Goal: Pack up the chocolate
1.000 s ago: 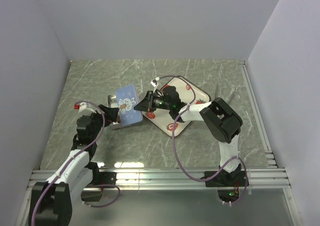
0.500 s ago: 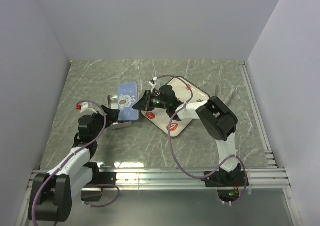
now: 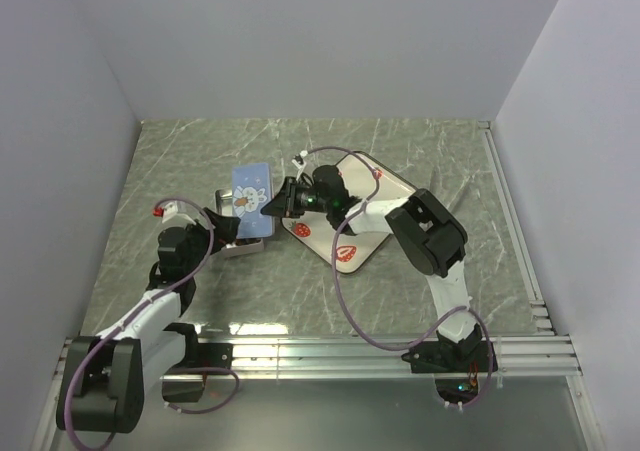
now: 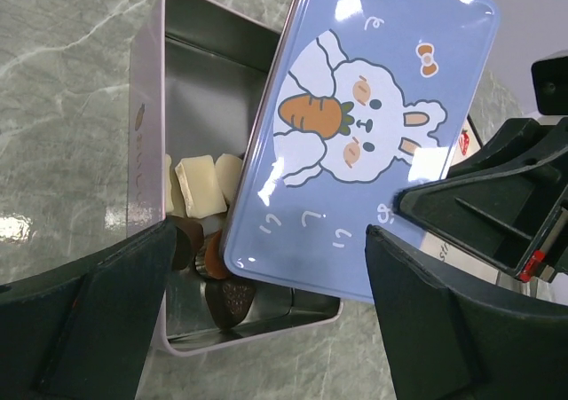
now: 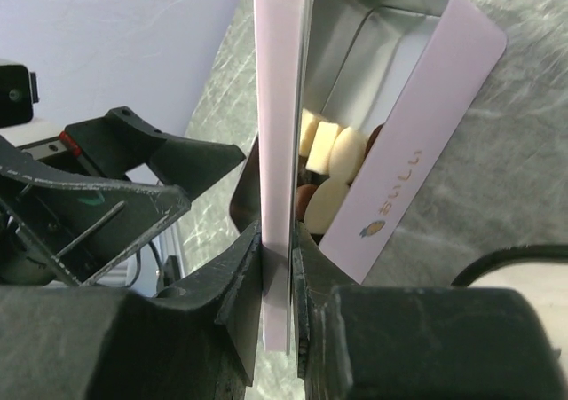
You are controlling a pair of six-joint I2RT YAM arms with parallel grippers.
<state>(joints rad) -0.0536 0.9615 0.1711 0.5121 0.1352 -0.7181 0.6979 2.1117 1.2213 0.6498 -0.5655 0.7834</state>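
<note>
A pink open tin [image 4: 146, 152] lies on the marble table and holds the chocolate [image 4: 200, 183], several cream and dark brown pieces. My right gripper [image 5: 277, 267] is shut on the edge of the blue rabbit-print lid [image 4: 373, 134] and holds it tilted over the tin's right side. In the top view the lid [image 3: 252, 196] covers most of the tin [image 3: 243, 248], with the right gripper [image 3: 270, 209] at its right edge. My left gripper [image 4: 266, 329] is open, its fingers on either side of the tin's near end. The right wrist view shows the chocolate [image 5: 333, 165] inside the tin [image 5: 417, 143].
A white square tray [image 3: 385, 186] with printed red strawberries sits to the right of the tin, under the right arm. Grey walls enclose the table on three sides. A metal rail runs along the near edge [image 3: 320, 349].
My right gripper has lowered the lid a little and shifted it slightly. The left gripper has shifted slightly and stays open at the tin.
</note>
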